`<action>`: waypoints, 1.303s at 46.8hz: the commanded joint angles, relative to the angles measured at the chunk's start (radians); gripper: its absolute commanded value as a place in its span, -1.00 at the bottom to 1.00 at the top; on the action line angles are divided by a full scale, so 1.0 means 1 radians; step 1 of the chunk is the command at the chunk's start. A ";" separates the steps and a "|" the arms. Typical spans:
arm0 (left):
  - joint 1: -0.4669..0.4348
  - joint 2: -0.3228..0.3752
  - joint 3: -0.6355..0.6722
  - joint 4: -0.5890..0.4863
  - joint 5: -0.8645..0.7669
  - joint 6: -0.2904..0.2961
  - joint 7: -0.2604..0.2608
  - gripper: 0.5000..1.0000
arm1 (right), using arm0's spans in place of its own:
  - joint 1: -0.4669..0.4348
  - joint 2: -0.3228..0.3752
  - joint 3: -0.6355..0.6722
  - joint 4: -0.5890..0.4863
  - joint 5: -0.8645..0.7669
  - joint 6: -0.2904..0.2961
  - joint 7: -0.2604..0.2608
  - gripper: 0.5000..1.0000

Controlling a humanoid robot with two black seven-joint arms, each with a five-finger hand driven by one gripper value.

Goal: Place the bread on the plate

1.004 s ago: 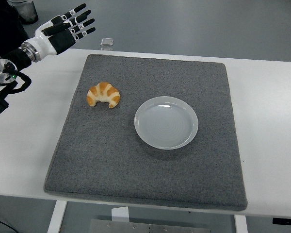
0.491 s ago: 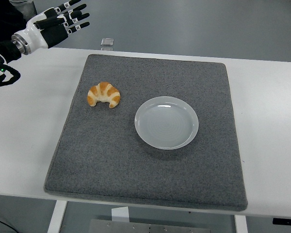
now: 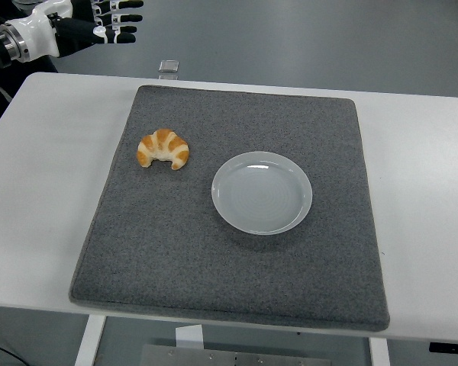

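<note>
A golden croissant lies on the left part of a grey mat. An empty white plate sits on the mat to the croissant's right, a short gap apart. My left hand is at the top left corner, beyond the table's far edge, far from the croissant. Its fingers are spread and hold nothing. The right arm does not show.
The grey mat covers the middle of the white table. A small clear object sits at the table's far edge behind the mat.
My left arm has drawn back up and to the left, away from the table. The croissant and plate have not moved.
</note>
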 commanded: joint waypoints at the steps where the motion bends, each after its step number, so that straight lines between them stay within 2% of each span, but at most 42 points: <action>1: 0.002 0.015 0.000 -0.038 0.078 0.005 -0.010 1.00 | 0.001 0.000 0.000 0.000 0.000 0.000 0.000 0.81; 10: 0.007 0.018 0.000 -0.057 0.205 0.006 -0.022 0.99 | 0.001 0.000 0.000 0.000 0.000 0.000 0.000 0.82; 21: 0.020 0.066 -0.003 -0.122 0.316 0.014 -0.075 0.99 | 0.001 0.000 0.000 0.000 0.000 0.000 0.000 0.81; 33: 0.079 0.097 -0.012 -0.198 0.483 0.028 -0.134 0.99 | 0.001 0.000 0.000 0.000 0.000 0.000 0.000 0.81; 37: 0.094 0.097 -0.007 -0.221 0.517 0.084 -0.138 0.99 | 0.001 0.000 0.000 0.000 0.000 0.000 0.000 0.81; 44: 0.140 0.087 0.003 -0.285 0.612 0.256 -0.136 0.99 | -0.001 0.000 0.000 0.000 0.000 0.000 0.000 0.81; 49: 0.184 0.081 0.003 -0.328 0.734 0.336 -0.136 0.99 | 0.001 0.000 0.000 0.000 0.000 0.000 0.000 0.81; 54: 0.208 0.060 0.003 -0.336 0.799 0.379 -0.136 0.99 | 0.001 0.000 0.000 0.000 0.000 0.000 0.000 0.81; 61: 0.211 0.029 0.013 -0.334 0.869 0.391 -0.134 0.99 | 0.001 0.000 0.000 0.000 0.000 0.000 0.000 0.81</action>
